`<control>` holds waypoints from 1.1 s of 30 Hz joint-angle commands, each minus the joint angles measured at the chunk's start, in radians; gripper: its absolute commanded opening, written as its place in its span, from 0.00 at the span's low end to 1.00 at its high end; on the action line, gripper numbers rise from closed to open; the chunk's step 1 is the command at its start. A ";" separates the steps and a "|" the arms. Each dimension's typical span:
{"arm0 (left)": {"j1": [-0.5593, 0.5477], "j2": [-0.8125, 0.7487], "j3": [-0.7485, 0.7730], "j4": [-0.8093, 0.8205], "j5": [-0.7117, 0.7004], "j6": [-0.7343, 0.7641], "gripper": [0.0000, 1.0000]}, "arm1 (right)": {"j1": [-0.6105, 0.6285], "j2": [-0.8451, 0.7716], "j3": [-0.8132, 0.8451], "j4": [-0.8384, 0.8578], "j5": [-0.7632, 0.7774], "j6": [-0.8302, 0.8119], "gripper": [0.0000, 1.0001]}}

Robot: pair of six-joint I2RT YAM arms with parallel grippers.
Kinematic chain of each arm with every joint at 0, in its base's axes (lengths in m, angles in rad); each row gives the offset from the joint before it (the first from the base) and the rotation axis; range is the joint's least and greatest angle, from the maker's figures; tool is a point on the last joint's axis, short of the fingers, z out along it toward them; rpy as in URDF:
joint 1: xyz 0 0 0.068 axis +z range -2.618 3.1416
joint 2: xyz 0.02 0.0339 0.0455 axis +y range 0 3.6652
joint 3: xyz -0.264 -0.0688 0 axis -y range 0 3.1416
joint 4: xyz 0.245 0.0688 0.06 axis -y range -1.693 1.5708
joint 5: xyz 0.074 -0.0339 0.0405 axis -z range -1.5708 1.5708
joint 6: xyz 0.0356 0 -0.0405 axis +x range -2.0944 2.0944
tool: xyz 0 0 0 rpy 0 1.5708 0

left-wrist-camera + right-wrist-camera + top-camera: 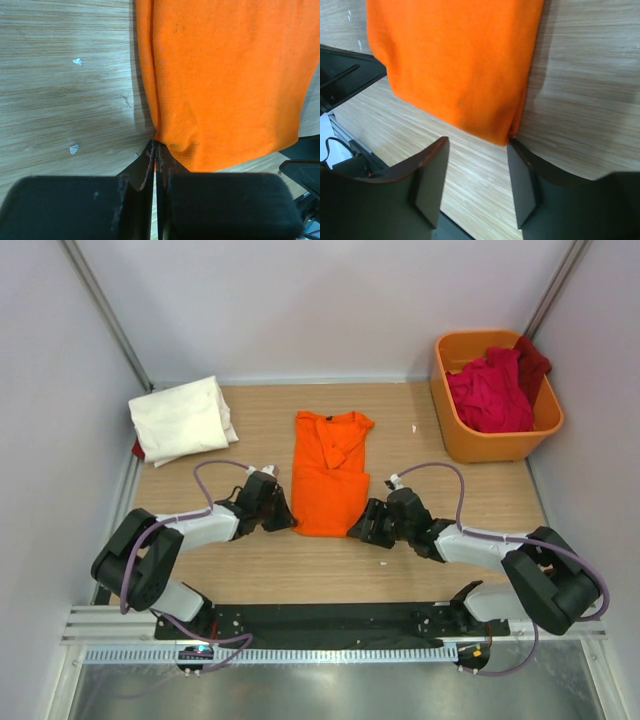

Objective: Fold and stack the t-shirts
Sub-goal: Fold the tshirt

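Note:
The bright orange t-shirt [328,475] lies flat mid-table, folded into a long strip with the collar at the far end. My left gripper [283,515] is shut on its near left corner; in the left wrist view the closed tips [156,145] pinch the hem of the orange cloth [225,75]. At the near right corner my right gripper [362,527] stands open. In the right wrist view its jaws [479,141] straddle bare wood, one finger touching the shirt's corner [455,60]. A folded cream-white t-shirt [180,418] lies far left. Crimson t-shirts [490,390] are heaped in the tub.
The rigid orange tub [450,430] stands at the far right corner. A bit of dark red cloth [137,448] shows under the cream shirt. Grey walls close in the table on three sides. The arm bases and a black rail [320,618] line the near edge.

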 commanded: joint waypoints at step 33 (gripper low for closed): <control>-0.202 -0.284 -0.032 -0.414 -0.203 -0.112 0.00 | 0.211 -0.142 -0.003 -0.277 0.272 0.079 0.01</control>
